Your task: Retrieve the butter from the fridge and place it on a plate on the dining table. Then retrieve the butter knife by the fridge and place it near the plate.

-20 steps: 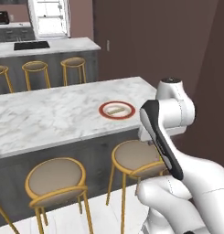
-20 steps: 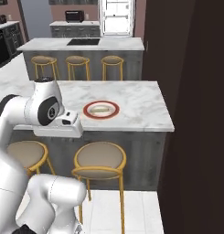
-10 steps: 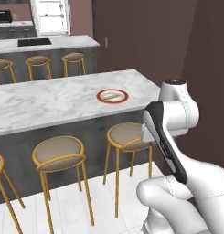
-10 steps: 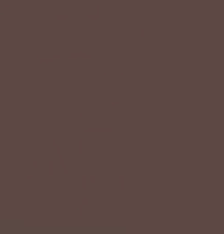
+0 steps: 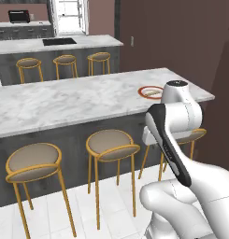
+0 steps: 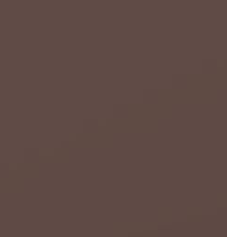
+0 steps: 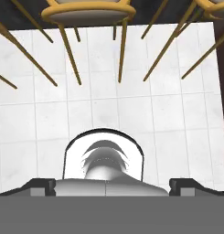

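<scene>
The plate (image 5: 150,92), white with a red-orange rim, lies near the right end of the marble dining table (image 5: 64,102). A pale yellow stick, the butter (image 5: 154,94), rests on it, and my arm's top joint covers the plate's right edge. My gripper (image 7: 111,188) points down at the white tiled floor, well below and in front of the table. It is open, and its dark fingertips (image 7: 42,187) stand far apart with nothing between them. The fridge and the butter knife are out of view.
Gold-legged stools (image 5: 110,144) line the table's near side, and their legs (image 7: 67,55) cross the hand view. Behind stands a marble counter (image 5: 55,45) with a black inset and more stools. A dark brown wall (image 6: 113,118) is close on the right.
The base has driven back and turned, so the table and plate sit farther off and more to the right. The right base view went plain brown. The gripper stays open.
</scene>
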Controlling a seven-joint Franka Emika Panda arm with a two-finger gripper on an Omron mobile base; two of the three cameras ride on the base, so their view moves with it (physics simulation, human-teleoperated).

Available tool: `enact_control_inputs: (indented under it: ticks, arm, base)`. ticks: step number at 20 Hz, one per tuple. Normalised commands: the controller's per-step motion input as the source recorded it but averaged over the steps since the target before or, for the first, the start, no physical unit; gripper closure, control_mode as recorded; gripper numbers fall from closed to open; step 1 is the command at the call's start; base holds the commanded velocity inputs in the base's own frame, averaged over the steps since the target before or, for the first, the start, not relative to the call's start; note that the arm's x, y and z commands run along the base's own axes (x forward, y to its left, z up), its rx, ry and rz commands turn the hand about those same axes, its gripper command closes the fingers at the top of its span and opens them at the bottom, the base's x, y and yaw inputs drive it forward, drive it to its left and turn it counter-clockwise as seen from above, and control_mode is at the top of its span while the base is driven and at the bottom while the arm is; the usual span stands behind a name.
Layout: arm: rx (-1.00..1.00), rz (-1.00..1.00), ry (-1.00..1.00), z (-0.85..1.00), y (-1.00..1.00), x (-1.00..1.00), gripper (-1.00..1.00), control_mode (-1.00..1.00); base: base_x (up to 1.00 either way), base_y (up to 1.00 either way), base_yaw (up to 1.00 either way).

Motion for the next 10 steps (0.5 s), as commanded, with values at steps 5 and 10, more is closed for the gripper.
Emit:
enact_control_inputs:
  ticks: [5, 10]
  arm:
    - [0.00, 0.00, 0.00, 0.00, 0.00, 0.00, -1.00, 1.00]
    - [0.00, 0.00, 0.00, 0.00, 0.00, 0.00, -1.00, 1.00]
  base:
    - [0.00, 1.00, 0.00]
    - [0.00, 1.00, 0.00]
